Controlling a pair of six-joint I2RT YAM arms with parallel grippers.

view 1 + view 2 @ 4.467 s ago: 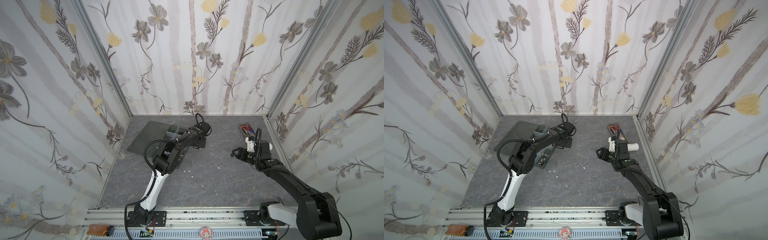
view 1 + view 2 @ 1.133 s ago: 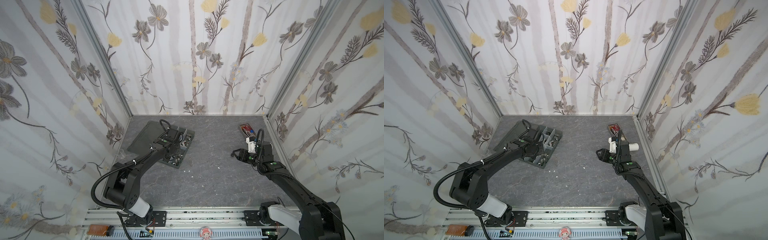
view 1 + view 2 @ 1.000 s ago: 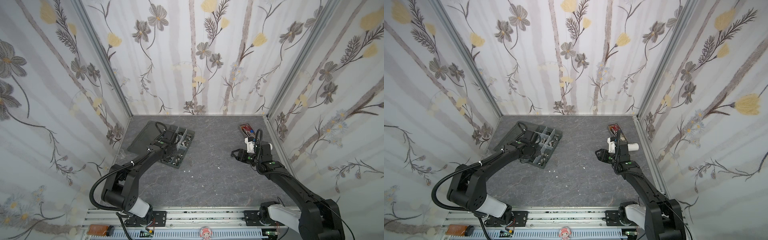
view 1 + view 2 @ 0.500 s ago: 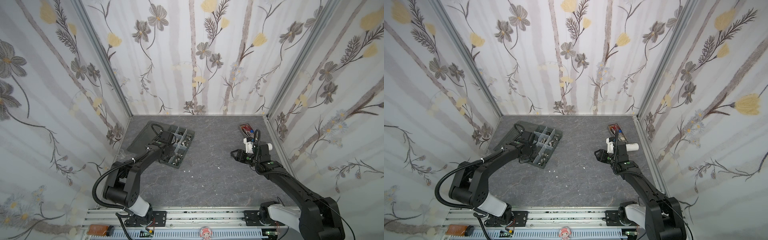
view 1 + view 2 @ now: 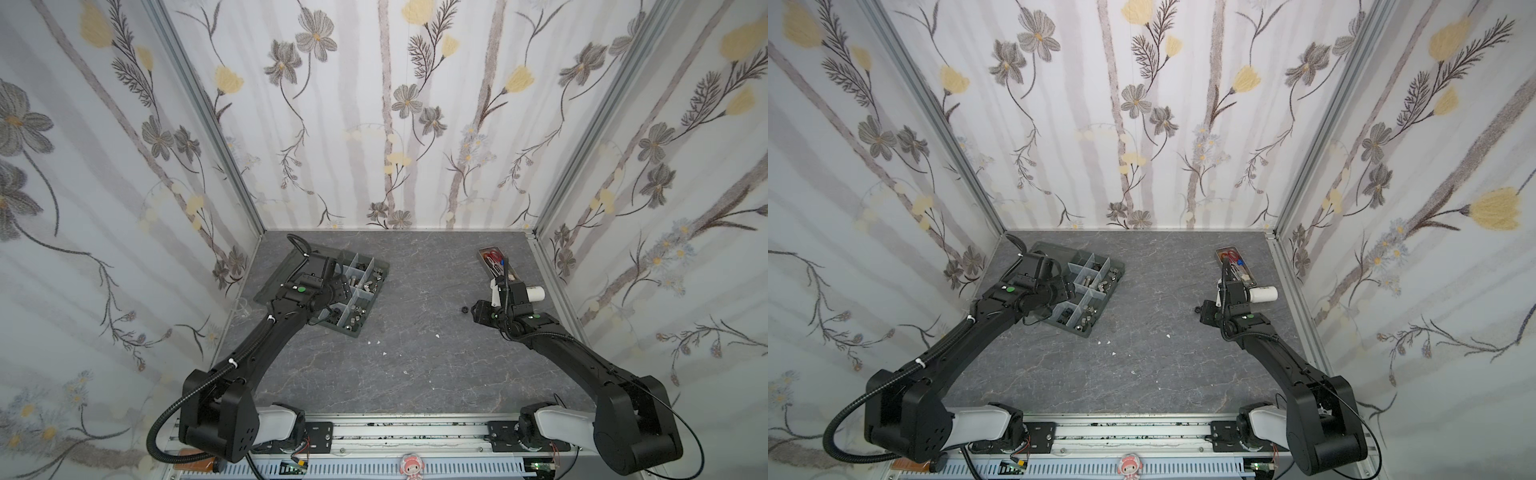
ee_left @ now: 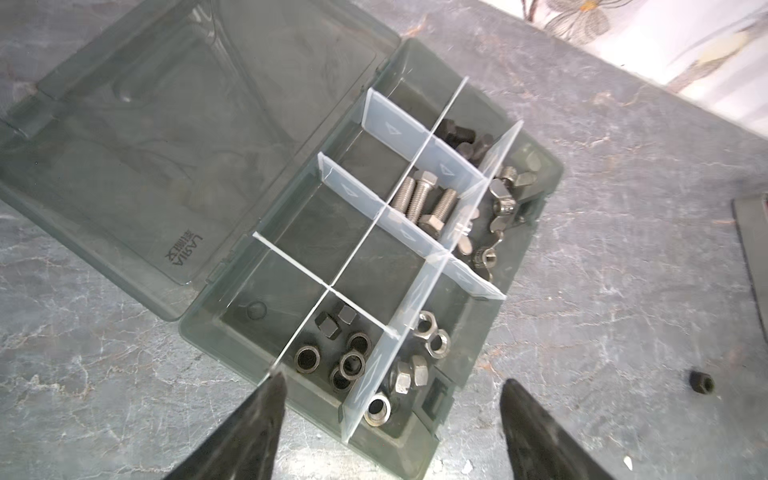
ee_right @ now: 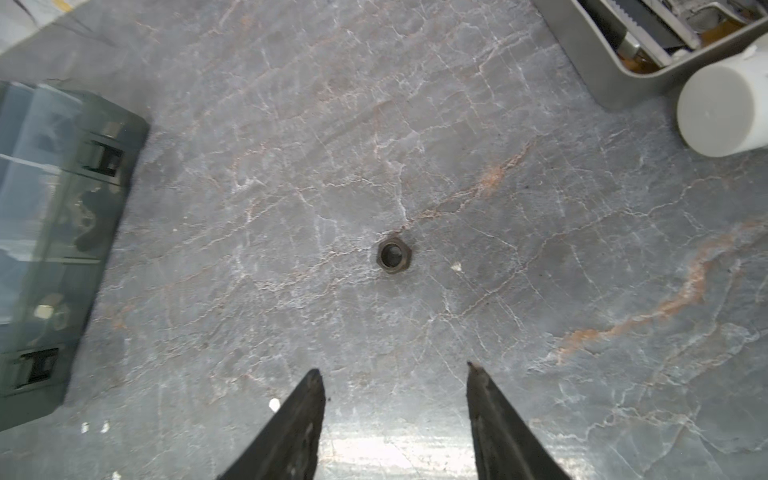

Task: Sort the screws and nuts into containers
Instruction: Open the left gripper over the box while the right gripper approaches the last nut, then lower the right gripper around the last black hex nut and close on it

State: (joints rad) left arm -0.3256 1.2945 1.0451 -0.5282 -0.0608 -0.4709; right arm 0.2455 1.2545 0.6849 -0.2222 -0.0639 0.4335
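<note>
1. Left gripper [image 6: 390, 378]: jaws spread wide, nothing between them. It is poised over the near end of the organizer box [image 6: 199, 336]. One fingertip [image 6: 272, 386] looks to sit right at the box wall, where a clear divider [image 6: 299, 328] ends. Hazard: a sideways move at this height may hook the wall and drag or tip the box.
2. Organizer box: lid [image 6: 166, 137] lying flat open. It holds black nuts [image 6: 340, 353], silver nuts [image 6: 424, 349], silver screws [image 6: 424, 195], black screws [image 6: 461, 137] and wing nuts [image 6: 503, 199], each kind in its own compartment. Hazard: the dividers are thin slot-in pieces, so a knock may lift one and let neighbouring kinds mix.
3. Loose black nut [image 7: 394, 257]: flat on the table [image 7: 540, 291], hole up, well apart from the box. It is the only stray piece I can make out. Hazard: it is low and hard. Fingers closing too high would ride over it, and closing off-centre could flick it away.
4. Right gripper [image 7: 394, 369]: jaws partly apart, empty. It hangs above the table, roughly in line with the nut but short of it. Hazards:
   - Descending without advancing lands on bare table.
   - The black-nut compartment adjoins the silver-nut one, so a release slightly aside mis-sorts.
   - The left arm sits over that same end, so the two arms may collide.
5. White bottle [image 7: 723, 108]: on its side, just beside the metal tray [image 7: 602, 62], near the right wrist in both top views. Hazard: a brush from the arm may set it rolling.
</note>
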